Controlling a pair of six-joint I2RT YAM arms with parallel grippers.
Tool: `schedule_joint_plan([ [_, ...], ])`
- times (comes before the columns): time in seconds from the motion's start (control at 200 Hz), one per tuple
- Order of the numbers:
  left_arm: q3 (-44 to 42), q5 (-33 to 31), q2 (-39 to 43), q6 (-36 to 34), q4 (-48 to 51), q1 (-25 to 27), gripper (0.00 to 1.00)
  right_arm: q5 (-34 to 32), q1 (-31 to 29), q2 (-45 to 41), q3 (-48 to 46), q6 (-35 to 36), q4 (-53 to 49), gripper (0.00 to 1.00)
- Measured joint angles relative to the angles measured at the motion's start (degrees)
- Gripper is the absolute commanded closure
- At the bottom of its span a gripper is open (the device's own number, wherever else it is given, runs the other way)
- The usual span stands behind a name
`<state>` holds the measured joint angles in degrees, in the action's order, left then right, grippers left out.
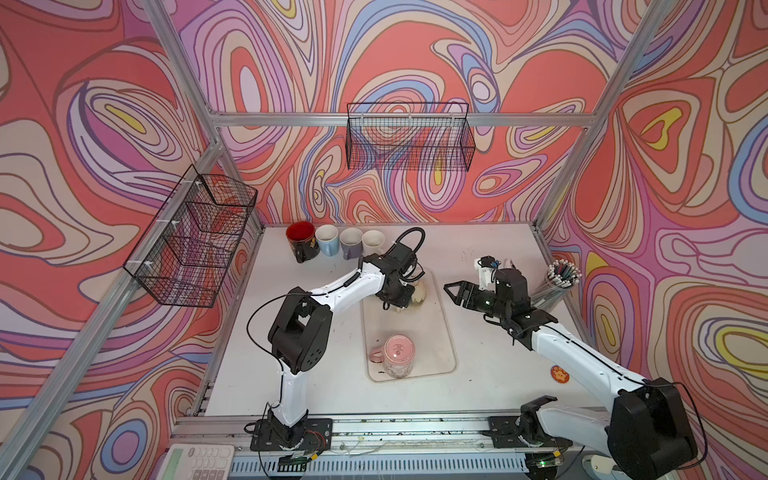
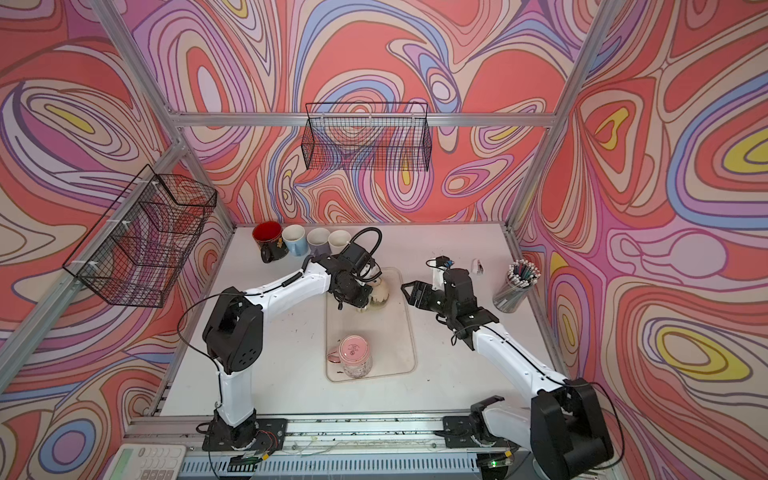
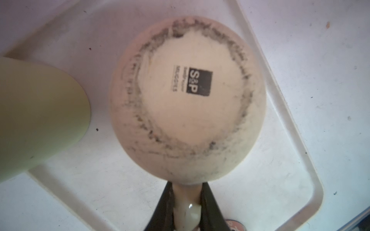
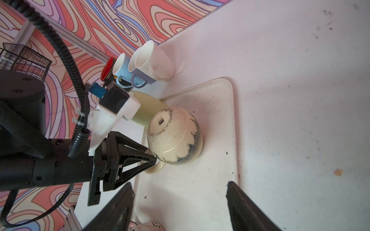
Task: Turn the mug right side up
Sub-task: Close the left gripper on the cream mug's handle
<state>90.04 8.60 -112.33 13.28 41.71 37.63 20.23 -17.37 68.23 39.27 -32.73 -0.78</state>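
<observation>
Left gripper (image 4: 153, 160) clamps the upside-down cream ceramic mug (image 4: 176, 132) by its handle.
The mug stands on a cream plastic tray (image 4: 216, 112); the right gripper (image 4: 180, 202) hovers to its right, wide open, empty.

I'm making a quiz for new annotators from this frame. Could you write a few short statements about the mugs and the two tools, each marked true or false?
1. The cream mug is base up. True.
2. The left tool is shut on the cream mug's handle. True.
3. The right tool grips the pink mug. False: it is open and holds nothing, and the pink mug stands free.
4. The pink mug is right side up. False: it stands base up on the tray.
5. The four mugs in the back row stand rim up. True.
</observation>
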Motion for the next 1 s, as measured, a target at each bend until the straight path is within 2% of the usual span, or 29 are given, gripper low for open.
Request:
schedule_joint_plan([
  [0.215, -2.62, -0.11, 1.2, 0.24, -2.58, -0.11, 1.0, 1.05, 0.04, 0.15, 0.0, -0.02, 0.0, 0.24],
  [0.466, -5.2, -5.44, 1.42, -1.14, -4.5, 1.44, 1.0, 1.68, 0.04, 0.74, 0.0, 0.0, 0.13, 0.24],
  [0.636, -6.27, -7.85, 1.31, -1.44, -5.14, 1.7, 0.86, 1.7, 0.04, 1.11, 0.0, 0.02, 0.13, 0.24],
  [0.997, -6.27, -10.67, 1.11, -2.12, -5.18, 1.77, 0.7, 1.68, 0.04, 1.11, 0.0, 0.04, 0.17, 0.24],
])
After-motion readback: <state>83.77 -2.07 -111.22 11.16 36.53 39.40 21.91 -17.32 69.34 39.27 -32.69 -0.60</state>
